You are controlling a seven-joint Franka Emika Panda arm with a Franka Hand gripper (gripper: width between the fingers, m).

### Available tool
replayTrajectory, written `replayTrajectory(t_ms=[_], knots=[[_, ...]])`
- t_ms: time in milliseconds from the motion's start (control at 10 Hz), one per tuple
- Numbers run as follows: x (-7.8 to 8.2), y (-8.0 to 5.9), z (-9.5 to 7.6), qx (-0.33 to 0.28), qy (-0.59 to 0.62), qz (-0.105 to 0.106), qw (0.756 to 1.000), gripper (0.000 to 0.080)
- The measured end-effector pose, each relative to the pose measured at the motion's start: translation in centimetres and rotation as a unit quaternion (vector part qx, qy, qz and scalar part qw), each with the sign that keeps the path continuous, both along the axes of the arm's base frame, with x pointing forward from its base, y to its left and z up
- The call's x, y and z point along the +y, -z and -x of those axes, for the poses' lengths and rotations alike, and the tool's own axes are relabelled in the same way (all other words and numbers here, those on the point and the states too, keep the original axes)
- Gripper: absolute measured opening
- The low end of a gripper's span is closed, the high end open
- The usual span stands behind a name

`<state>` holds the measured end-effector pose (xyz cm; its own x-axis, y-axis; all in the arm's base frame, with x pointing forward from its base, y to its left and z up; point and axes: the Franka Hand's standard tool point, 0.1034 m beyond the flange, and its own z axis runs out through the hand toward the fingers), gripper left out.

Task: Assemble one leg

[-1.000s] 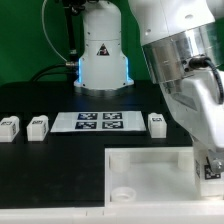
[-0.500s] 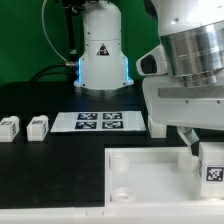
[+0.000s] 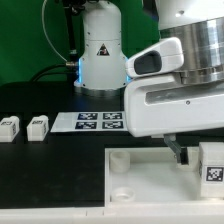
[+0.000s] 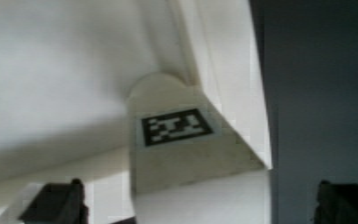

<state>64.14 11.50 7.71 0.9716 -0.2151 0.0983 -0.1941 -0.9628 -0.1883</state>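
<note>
A white leg [image 3: 212,165] with a black-and-white tag stands upright at the near right corner of the large white panel [image 3: 150,185]. My gripper [image 3: 198,148] hangs just above it, and one dark finger [image 3: 178,151] shows beside the leg. In the wrist view the leg [image 4: 176,128] rises between my two dark fingertips [image 4: 60,200], and neither touches it. The gripper [image 4: 202,208] is open and empty. Two more legs [image 3: 9,126] [image 3: 38,126] lie at the exterior view's left.
The marker board [image 3: 98,121] lies flat behind the panel, in front of the robot base [image 3: 100,55]. My large white hand covers the exterior view's right half and hides the table behind it. A round socket [image 3: 122,194] shows at the panel's near left corner.
My hand has moved to the left and now fills more of the view. The leg stays standing at the panel's corner. The hand now hides a leg beside the marker board.
</note>
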Motion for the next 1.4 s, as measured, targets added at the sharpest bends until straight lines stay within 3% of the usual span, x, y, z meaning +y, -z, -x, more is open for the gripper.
replayTrajectory(t_ms=[200,300,400,500,600,700,900,1100,1300,1400], knots=[[-0.60,0.26,-0.26,-0.018,-0.128,0.033,0.991,0.0649],[-0.63,0.26,-0.28,-0.018,-0.126,0.033,0.991,0.0649],[-0.62,0.29,-0.24,-0.018,-0.126,0.033,0.991,0.0513],[-0.59,0.29,-0.24,-0.017,-0.118,0.031,0.992,0.0513],[-0.41,0.29,-0.22,-0.006,-0.042,0.016,0.999,0.0373],[-0.53,0.28,-0.24,0.001,0.003,0.011,1.000,0.0294],[-0.77,0.37,-0.21,0.018,0.113,-0.003,0.993,0.0294],[-1.07,0.37,0.04,0.047,0.279,-0.033,0.958,0.0294],[-1.01,0.48,0.62,0.083,0.422,-0.071,0.900,0.0294],[-0.94,0.49,0.68,0.089,0.447,-0.074,0.887,0.0294]])
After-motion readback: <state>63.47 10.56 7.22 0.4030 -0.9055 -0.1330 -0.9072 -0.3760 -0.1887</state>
